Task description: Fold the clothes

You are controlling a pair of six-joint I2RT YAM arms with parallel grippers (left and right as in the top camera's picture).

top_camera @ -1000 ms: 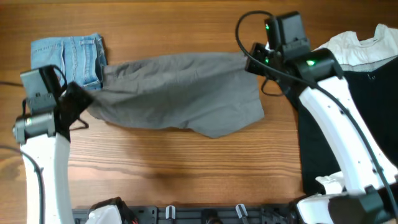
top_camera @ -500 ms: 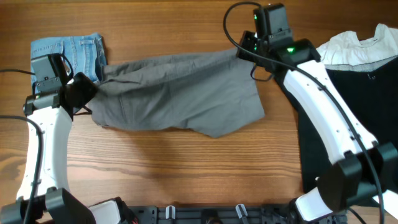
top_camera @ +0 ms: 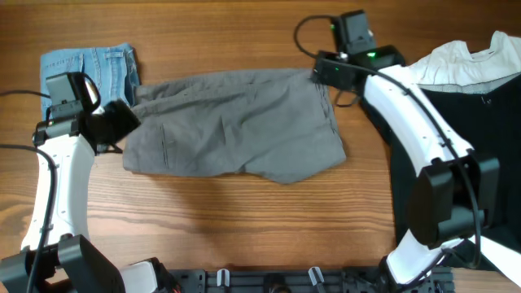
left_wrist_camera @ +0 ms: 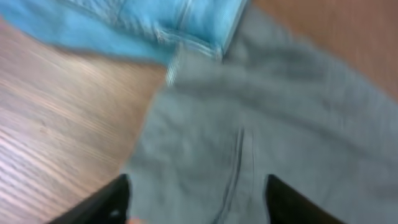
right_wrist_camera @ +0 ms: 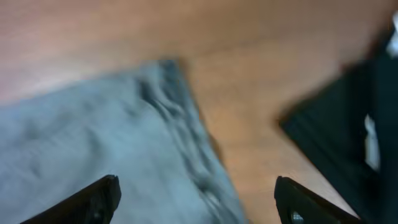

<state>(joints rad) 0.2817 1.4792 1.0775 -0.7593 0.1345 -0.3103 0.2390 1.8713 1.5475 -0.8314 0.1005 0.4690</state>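
The clothes, a pair of grey shorts (top_camera: 236,122), lie spread flat across the middle of the table. My left gripper (top_camera: 129,120) hovers over their left edge. It is open, its two fingers well apart over the grey cloth (left_wrist_camera: 261,106), with nothing between them (left_wrist_camera: 198,202). My right gripper (top_camera: 321,73) is at the shorts' far right corner. It is open too, straddling the edge of the grey fabric (right_wrist_camera: 93,137) and bare wood (right_wrist_camera: 196,199). Both wrist views are blurred.
Folded light-blue denim shorts (top_camera: 89,69) lie at the back left, their edge touching the grey shorts (left_wrist_camera: 155,18). A black garment (top_camera: 456,163) covers the right side (right_wrist_camera: 348,118), with a white garment (top_camera: 464,61) lying on its far end.
Both grippers went from shut on the grey shorts to open and let go. The shorts dropped and now lie flatter. The right gripper moved lower.
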